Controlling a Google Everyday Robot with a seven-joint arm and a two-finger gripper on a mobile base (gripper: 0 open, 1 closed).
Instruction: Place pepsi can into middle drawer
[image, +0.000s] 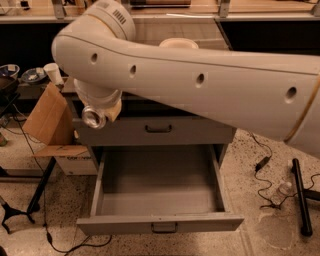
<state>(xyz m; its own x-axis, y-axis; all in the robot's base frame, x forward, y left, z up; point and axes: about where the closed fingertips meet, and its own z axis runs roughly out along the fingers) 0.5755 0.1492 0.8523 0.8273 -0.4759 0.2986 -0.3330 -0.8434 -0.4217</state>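
While your robot's arm (210, 95) sweeps across the upper view from the right side toward the left edge of the cabinet's worktop (200, 31), the middle drawer (160, 192) stands pulled well out below it. You can see the drawer's plain grey floor and the small dark handle (164, 227) on its front panel. Directly above, the upper drawer front (200, 134) sits closed under the worktop's front edge. A cardboard box (47, 117) leans just beside the worktop's left edge. A white bowl (178, 43) rests on the worktop toward its back edge, partly hidden behind the arm. Your gripper (102, 114) hangs off the worktop's front left corner, before the left end of the upper drawer front, and it is clamped around the pepsi can (93, 118). The can is held on its side in the air with one shiny silver end turned toward you. It is higher than the open drawer, near its left wall and not inside it.
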